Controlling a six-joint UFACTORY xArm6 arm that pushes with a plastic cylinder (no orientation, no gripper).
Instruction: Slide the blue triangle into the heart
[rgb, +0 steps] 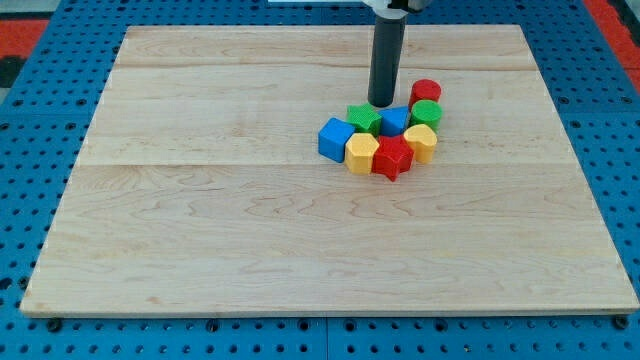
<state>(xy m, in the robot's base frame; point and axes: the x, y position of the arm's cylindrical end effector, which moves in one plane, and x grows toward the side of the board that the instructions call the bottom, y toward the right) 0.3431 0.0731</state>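
Though the cluster is tight, the blue triangle (395, 121) reads as the small blue piece in its middle, just below my tip (380, 104). The tip sits at the cluster's top edge, touching or very nearly touching the triangle's upper-left corner and the green star (363, 119) to its left. No jaws on this tool: a plain rod, grasping nothing, only able to push.

Which block is the heart is clear to see. It is the yellow one (421, 142) at the view's lower right of the triangle, just beside it; its shape is clearly made out.

Around these:
- red cylinder (426, 92) at the top right
- green cylinder (426, 112) under it, beside the triangle's right
- red star (391, 157) at the bottom
- yellow hexagon (361, 153) to the red star's left
- blue cube (337, 138) at the far left

Worktop (200, 220) otherwise bare.

Progress, as a judgement: the triangle looks nearly home, perhaps already touching. What may remain is a short shove toward the view's lower right. Risk: neighbours packed close will shift with it.
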